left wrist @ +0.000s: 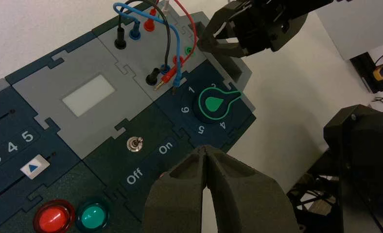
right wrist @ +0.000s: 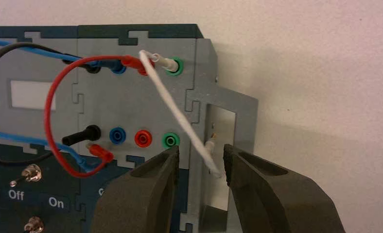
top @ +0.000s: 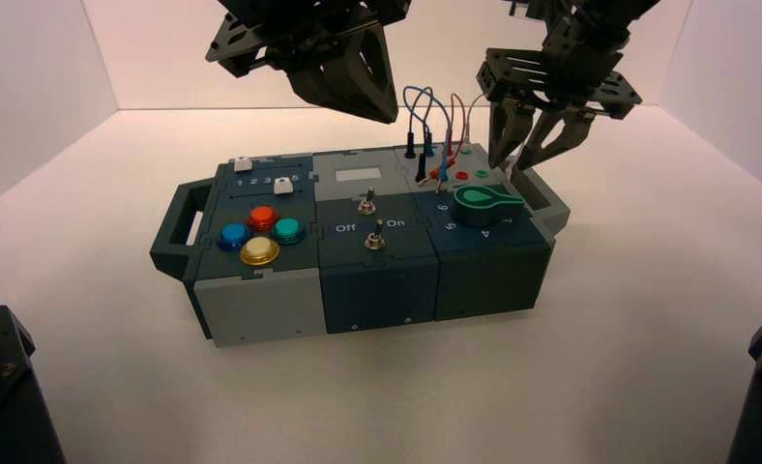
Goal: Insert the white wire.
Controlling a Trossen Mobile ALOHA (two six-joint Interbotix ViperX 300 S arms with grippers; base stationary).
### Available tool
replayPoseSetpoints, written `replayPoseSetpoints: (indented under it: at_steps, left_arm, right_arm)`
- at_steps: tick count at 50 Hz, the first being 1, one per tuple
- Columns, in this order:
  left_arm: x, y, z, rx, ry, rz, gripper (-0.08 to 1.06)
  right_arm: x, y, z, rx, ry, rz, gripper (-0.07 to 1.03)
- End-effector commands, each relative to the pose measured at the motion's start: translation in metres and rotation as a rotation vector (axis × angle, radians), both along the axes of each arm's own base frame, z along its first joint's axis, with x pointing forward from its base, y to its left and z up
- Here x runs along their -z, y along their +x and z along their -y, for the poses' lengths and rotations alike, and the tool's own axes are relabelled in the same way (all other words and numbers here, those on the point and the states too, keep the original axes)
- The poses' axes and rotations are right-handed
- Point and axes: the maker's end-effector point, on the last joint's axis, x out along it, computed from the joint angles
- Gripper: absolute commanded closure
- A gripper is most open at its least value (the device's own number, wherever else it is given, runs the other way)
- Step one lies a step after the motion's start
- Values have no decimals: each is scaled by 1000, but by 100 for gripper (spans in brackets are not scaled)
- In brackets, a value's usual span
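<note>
The white wire (right wrist: 174,108) runs, in the right wrist view, from the upper-middle green-ringed socket (right wrist: 174,66) to the lower middle, between the right gripper's (right wrist: 201,158) parted fingers. Ideally, these should close squarely on the loose plug (right wrist: 210,144). Left gripper (left wrist: 205,148): closed, upper middle, high view.

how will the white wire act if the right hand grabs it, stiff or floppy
The white wire looks bendy but springy, since it arches unsupported. It will likely pivot rather than come away, as one end sits in the far green-ringed socket. Being thin, it's probably very light.
</note>
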Motion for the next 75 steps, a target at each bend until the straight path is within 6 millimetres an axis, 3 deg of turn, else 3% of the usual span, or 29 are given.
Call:
replayPoseSetpoints:
  at_steps: [1, 27, 40, 57, 75]
  left_arm:
    - [-11, 5, 8, 5, -28, 25, 101]
    - [-11, 6, 10, 7, -24, 25, 101]
    - [-10, 7, 11, 9, -21, 25, 101]
    - [-10, 8, 12, 9, -22, 26, 101]
    - [-12, 8, 13, 9, -24, 27, 101]
  right_arm:
    - [-7, 5, 2, 13, 9, 19, 48]
    - [-3, 8, 2, 19, 6, 14, 51]
    - [1, 8, 2, 19, 2, 2, 59]
    - [3, 10, 2, 15, -1, 7, 99]
    - [-13, 11, 1, 11, 13, 44, 99]
